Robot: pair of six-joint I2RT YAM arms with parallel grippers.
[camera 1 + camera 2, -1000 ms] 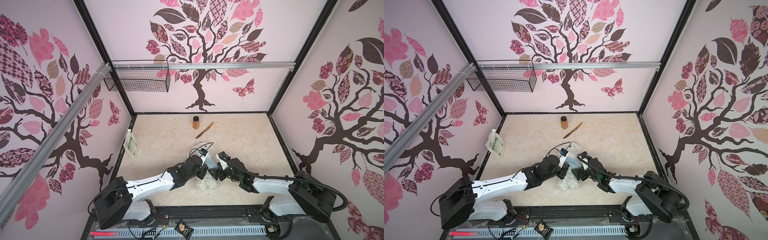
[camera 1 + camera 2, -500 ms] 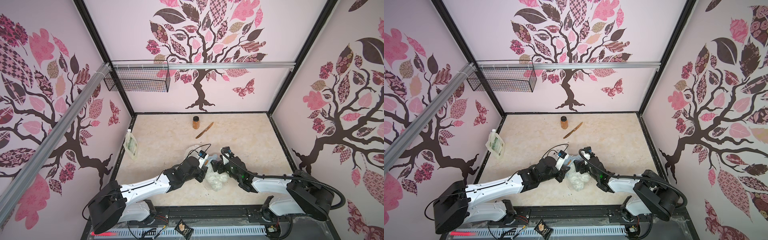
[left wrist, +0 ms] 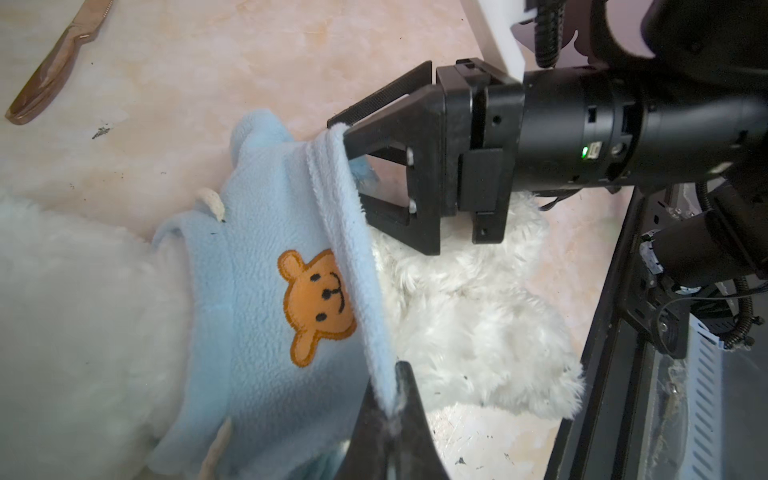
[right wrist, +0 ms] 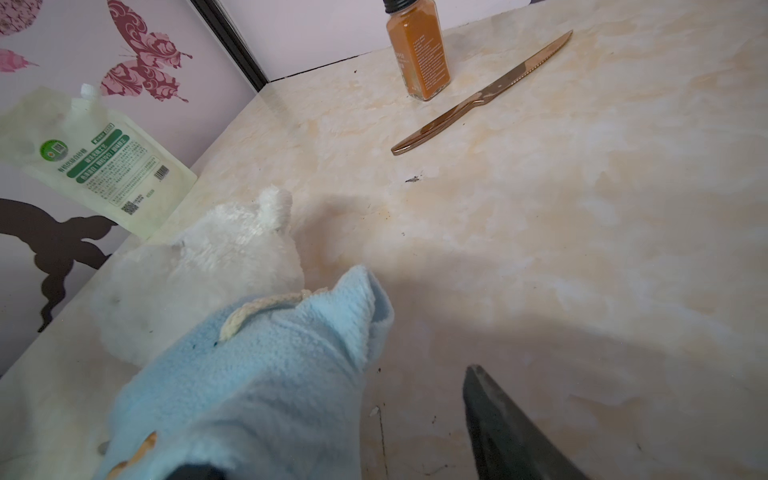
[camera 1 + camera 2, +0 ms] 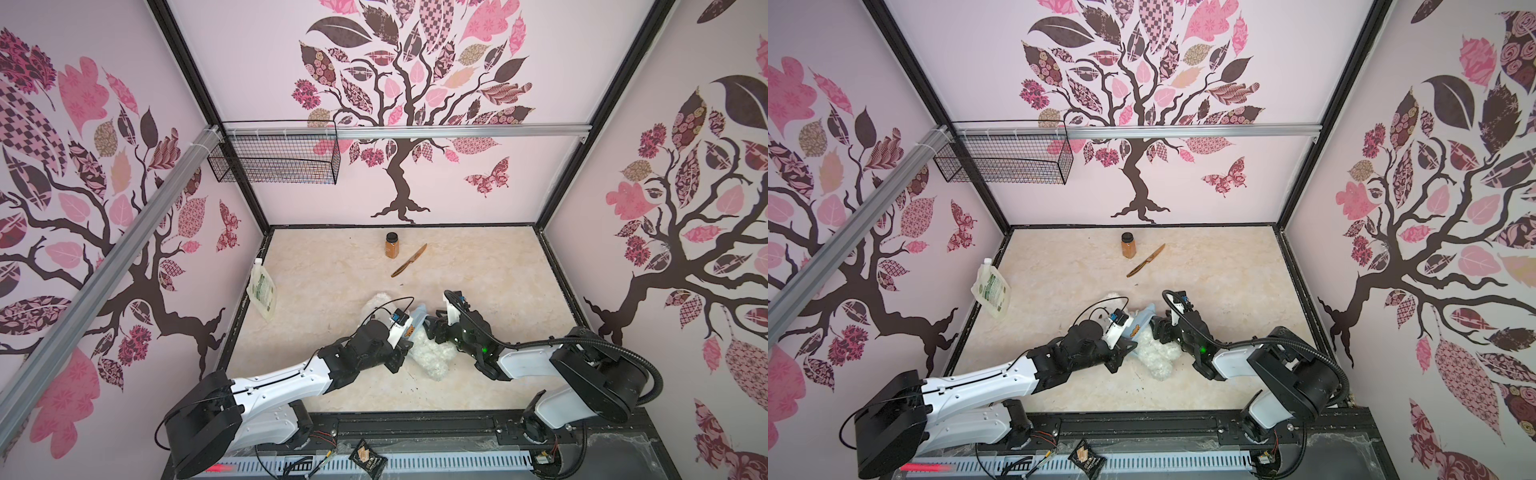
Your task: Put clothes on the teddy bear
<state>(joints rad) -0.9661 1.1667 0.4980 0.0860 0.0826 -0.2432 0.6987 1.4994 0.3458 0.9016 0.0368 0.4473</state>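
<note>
Blue fleece shirt (image 3: 257, 257) hem: my left pincer (image 3: 392, 411) stayed clamped, my open right pincer (image 3: 353, 170) had arrived; fluffy white teddy bear (image 3: 469, 316) half-dressed.

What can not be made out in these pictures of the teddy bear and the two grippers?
teddy bear: its face shows in no view; in both top views the left arm covers most of the head.
right gripper: the light blue shirt covers one finger in the right wrist view.
left gripper: only fingertips show, cut by the left wrist view's edge.
</note>
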